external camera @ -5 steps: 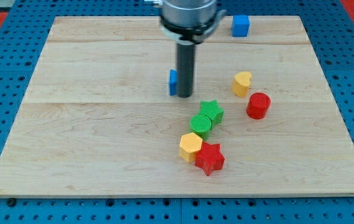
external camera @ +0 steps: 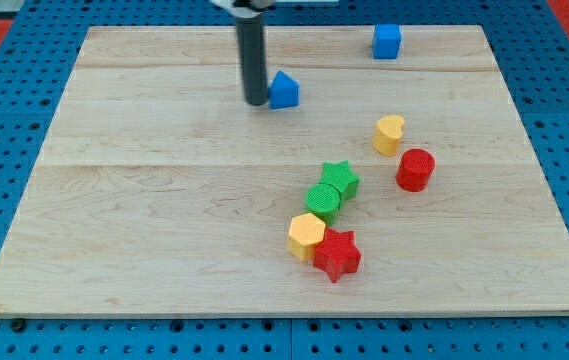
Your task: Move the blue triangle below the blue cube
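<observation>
The blue triangle (external camera: 284, 90) lies on the wooden board in the upper middle of the view. The blue cube (external camera: 387, 41) sits near the board's top edge, up and to the right of the triangle. My tip (external camera: 255, 101) rests on the board right against the triangle's left side. The rod rises straight up out of the view's top.
A yellow block (external camera: 389, 134) and a red cylinder (external camera: 415, 169) lie right of centre. A green star (external camera: 340, 180), a green cylinder (external camera: 322, 201), a yellow hexagon (external camera: 306, 236) and a red star (external camera: 337, 254) cluster lower down. The wooden board (external camera: 144, 220) sits on a blue pegboard.
The rod has moved up and to the left. The blue triangle has moved up the board and now shows to the right of the rod instead of peeking from its left.
</observation>
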